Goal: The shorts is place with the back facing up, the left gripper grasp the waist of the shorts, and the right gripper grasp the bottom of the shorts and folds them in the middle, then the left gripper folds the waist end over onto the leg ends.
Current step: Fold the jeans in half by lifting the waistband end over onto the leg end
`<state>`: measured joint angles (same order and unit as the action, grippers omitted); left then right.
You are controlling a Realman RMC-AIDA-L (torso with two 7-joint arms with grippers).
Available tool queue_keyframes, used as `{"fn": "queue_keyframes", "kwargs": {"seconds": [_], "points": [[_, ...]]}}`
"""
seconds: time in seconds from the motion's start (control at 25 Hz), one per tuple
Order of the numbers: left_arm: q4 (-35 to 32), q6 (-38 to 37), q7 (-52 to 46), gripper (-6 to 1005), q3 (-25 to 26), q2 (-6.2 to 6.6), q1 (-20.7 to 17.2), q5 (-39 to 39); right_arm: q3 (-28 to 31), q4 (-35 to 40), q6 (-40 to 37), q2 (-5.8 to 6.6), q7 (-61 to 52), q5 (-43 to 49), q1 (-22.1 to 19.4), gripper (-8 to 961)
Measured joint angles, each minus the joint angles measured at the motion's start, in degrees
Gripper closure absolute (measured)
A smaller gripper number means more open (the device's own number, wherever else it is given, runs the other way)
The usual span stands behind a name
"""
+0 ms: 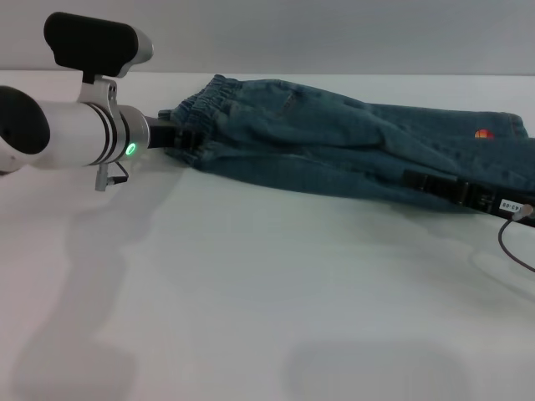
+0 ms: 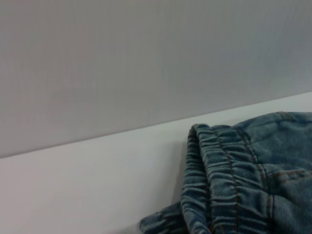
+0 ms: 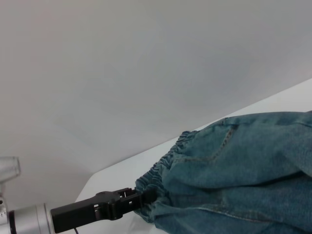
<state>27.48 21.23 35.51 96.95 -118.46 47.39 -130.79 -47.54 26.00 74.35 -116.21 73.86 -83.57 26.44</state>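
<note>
The blue denim shorts (image 1: 334, 142) lie lengthwise across the far part of the white table (image 1: 251, 301), doubled along their length. The ruffled elastic waist (image 1: 209, 96) is at the left. The leg ends (image 1: 517, 125) with the orange ball print (image 1: 483, 133) are at the right. My left gripper (image 1: 177, 135), on its silver-white arm, is closing on the near corner of the waist; the right wrist view shows its black fingers (image 3: 127, 200) at the band (image 3: 165, 158). My right gripper (image 1: 430, 182) is part open at the near edge of the legs. The left wrist view shows the waistband (image 2: 219, 165).
A thin grey cable (image 1: 512, 246) loops from the right gripper at the table's right edge. A plain grey wall (image 1: 334, 33) stands right behind the shorts. White tabletop stretches from the shorts to the near edge.
</note>
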Motion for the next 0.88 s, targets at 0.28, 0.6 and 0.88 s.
{"fn": "queue_keyframes", "kwargs": {"seconds": [0.28,0.6,0.88], "points": [[6.31,-0.88,-0.56,589,-2.64,-0.31,-5.02,0.26,0.00,0.02,0.09,0.02,-0.29,-0.01,-0.36,583],[20.78,-0.62,-4.13,668,-9.34,0.03,-14.16,0.43,0.28,0.02,-0.56,-0.42,0.03,-0.01,-0.05,588],[29.10,0.83,-4.21,778,-11.59,0.06,-18.90,0.45,-0.15,0.00,-0.87,-1.36,0.16,0.88,1.15,593]]}}
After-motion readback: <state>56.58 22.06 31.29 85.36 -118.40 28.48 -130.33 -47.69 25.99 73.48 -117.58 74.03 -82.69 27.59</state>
